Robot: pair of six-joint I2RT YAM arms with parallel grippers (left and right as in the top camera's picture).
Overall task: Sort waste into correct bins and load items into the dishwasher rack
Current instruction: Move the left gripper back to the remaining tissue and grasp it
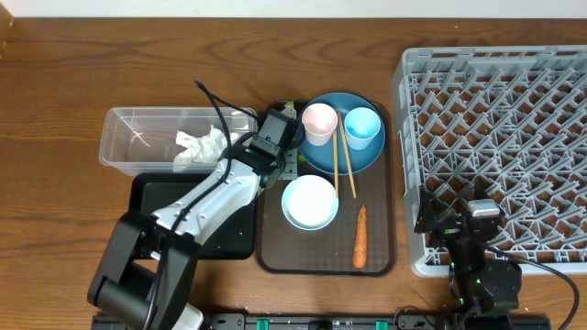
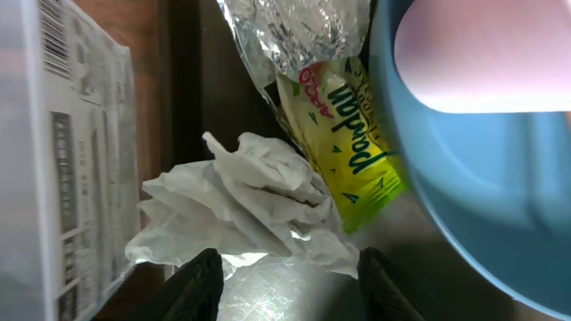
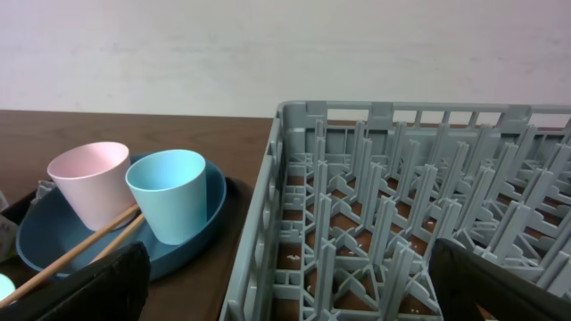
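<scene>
Crumpled white tissue (image 2: pixel 241 201) lies on the brown tray (image 1: pixel 326 252), approx. the tray's 10 o'clock corner going by where the L arm reaches in the overhead view; the arm hides it there, so wrist view only. Foil/yellow-green wrapper (image 2: pixel 343 134) sits at the tissue's 1 o'clock, touching or overlapping its edge, and the blue plate (image 2: pixel 464 178) rim is just beside at 3 o'clock. Handling, as a judgement: tissue is v. light, soft, fully crushable, no breakage risk and not slippery, but loose flaps can tear off or drag the wrapper along w/ it. Best hold is prob. across the thick bunched middle, pinched low near the tray floor, keeping off the 1 o'clock edge where the wrapper lies. Left fingers (image 2: pixel 201 285) are part open, narrower than the wad itself, tips at the tissue's 6 o'clock side, one either flank; nothing gripped, and contact w/ the fringe can't be told for sure. They look lined up to straddle the wad's middle. Right fingers (image 3: pixel 98 285) also spread apart and empty, parked over the 9 o'clock side of the dishwasher rack (image 1: pixel 495 119). Likely drop spot: clear tub (image 1: pixel 119 137) at 9 o'clock of the tray, which holds another tissue (image 1: pixel 200 147); black tray (image 1: pixel 151 192) sits on the surface at the tub's 6 o'clock.
</scene>
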